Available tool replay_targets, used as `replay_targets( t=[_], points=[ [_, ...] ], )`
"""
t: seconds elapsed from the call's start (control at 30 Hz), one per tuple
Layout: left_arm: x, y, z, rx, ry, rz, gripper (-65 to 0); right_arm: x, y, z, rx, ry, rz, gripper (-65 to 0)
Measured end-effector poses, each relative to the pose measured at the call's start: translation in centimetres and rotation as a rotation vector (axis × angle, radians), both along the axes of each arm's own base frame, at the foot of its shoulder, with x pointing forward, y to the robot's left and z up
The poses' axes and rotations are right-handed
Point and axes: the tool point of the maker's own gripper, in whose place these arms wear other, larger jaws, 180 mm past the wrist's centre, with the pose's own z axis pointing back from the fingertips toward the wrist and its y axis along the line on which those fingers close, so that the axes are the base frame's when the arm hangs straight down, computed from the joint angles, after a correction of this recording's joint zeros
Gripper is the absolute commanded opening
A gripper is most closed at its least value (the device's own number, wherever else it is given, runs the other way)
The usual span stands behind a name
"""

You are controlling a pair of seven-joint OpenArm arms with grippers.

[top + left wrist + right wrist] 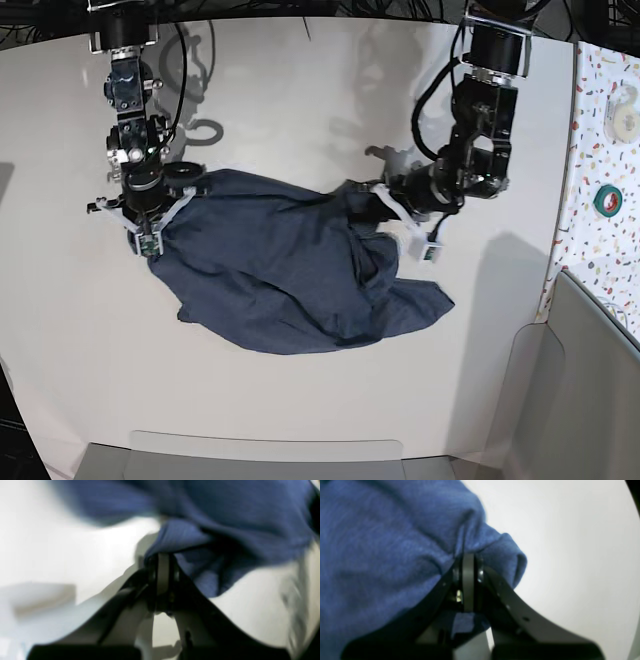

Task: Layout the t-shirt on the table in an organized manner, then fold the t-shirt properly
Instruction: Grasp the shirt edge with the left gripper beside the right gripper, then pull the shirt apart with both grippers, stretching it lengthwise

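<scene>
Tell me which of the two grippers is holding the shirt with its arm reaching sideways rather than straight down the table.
The left gripper: its arm angles sideways across the table to the t-shirt; the right gripper hangs straight.

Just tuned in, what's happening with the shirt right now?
Both grippers are shut on the t-shirt: the right gripper pinches one edge and the left gripper pinches the opposite side. The shirt is still rumpled on the table, not yet laid flat, and no fold is visible.
</scene>
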Motion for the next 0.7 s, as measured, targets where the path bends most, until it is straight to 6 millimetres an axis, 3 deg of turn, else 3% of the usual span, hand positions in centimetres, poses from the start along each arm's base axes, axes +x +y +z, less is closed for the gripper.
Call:
replay_targets(
  t=[0.13, 0.23, 0.4, 0.57, 0.7],
  points=[
    [0.9, 7.7, 0.3, 0.12, -0.009, 0.117, -65.0, -2.5, 6.2, -0.3, 0.034, 0.065, 0.15, -65.0],
    [1.6, 10.8, 0.5, 0.152, -0.005, 0.188, -65.0, -5.0, 10.6, -0.3, 0.048, 0.111, 0.261, -65.0],
    [4.0, 12.4, 0.7, 0.176, -0.029, 0.244, -65.0, -8.5, 17.3, -0.7, 0.02, 0.222, 0.461, -65.0],
    [7.3, 13.1, 0.7, 0.148, -0.056, 0.312, -65.0, -13.1, 25.2, -0.7, 0.009, 0.279, 0.812, -65.0],
    [9.3, 12.9, 1.3, 0.132, -0.083, 0.343, -64.4, -13.8, 26.2, -0.4, 0.018, 0.292, 0.862, -65.0]
  ],
)
